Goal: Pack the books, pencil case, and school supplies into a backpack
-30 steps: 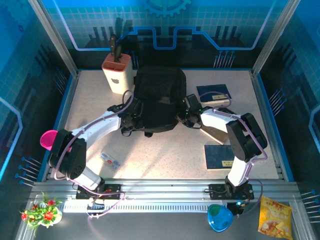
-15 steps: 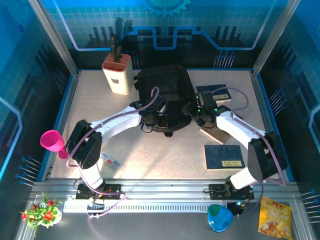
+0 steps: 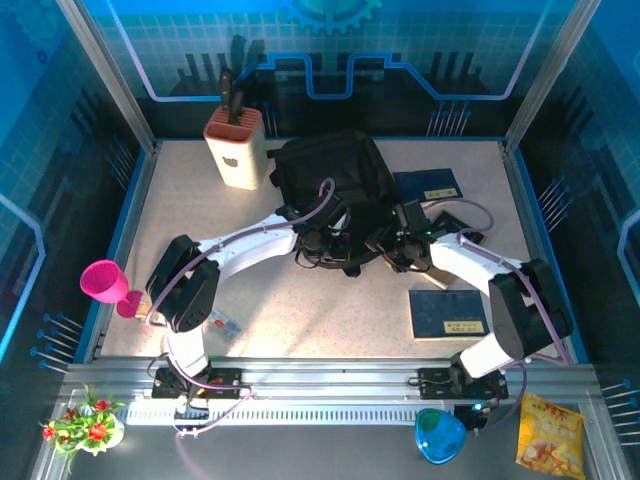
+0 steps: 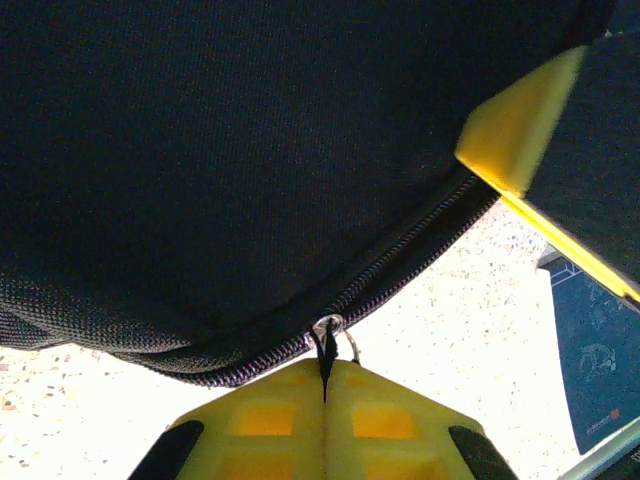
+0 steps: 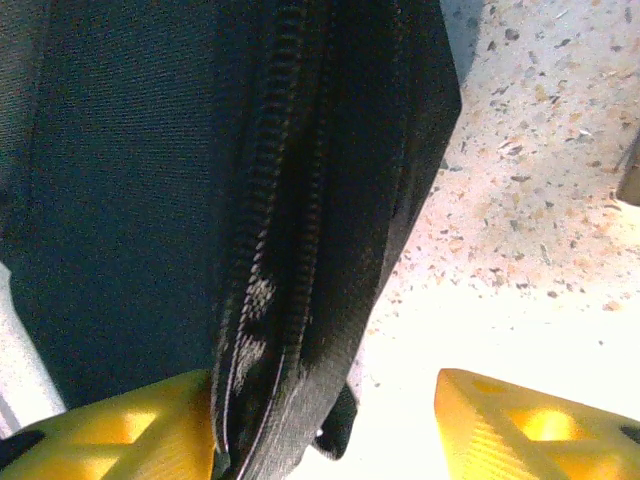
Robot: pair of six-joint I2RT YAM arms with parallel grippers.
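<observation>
Well off to the left of the left claw [image 3: 325, 241] stood a pink cup [image 3: 100, 280]. A cream knife block [image 3: 236, 146] stood beyond that claw and to its left, just beside the backpack [image 3: 330, 175]. The left claw sat at the backpack's near edge, low over the speckled worktop [image 3: 320, 310]. In the left wrist view its yellow fingers [image 4: 260, 420] were pressed together, clamped on the black zipper pull [image 4: 325, 352] hanging from the slider. The zipper [image 4: 400, 265] curved away above the claw and to its right, and the backpack's black fabric rose beyond it.

The bulk of the backpack lay beyond both claws, toward the back of the worktop.

The right claw [image 3: 388, 246] sat just to the right of the left claw, at the backpack's near right corner. In the right wrist view its fingers stood apart. The left finger [image 5: 110, 430] touched the folded zipper edge of the backpack [image 5: 150, 180], which hung between the fingers close to that side. The right finger [image 5: 530, 420] stood clear, with bare worktop between it and the fabric, so this claw clamped nothing.

Of the books, one dark blue book [image 3: 428, 186] lay beyond the right claw and to its right, just beside the backpack. A second dark blue book [image 3: 448, 313] lay nearer than that claw and to its right, apart from the backpack.
</observation>
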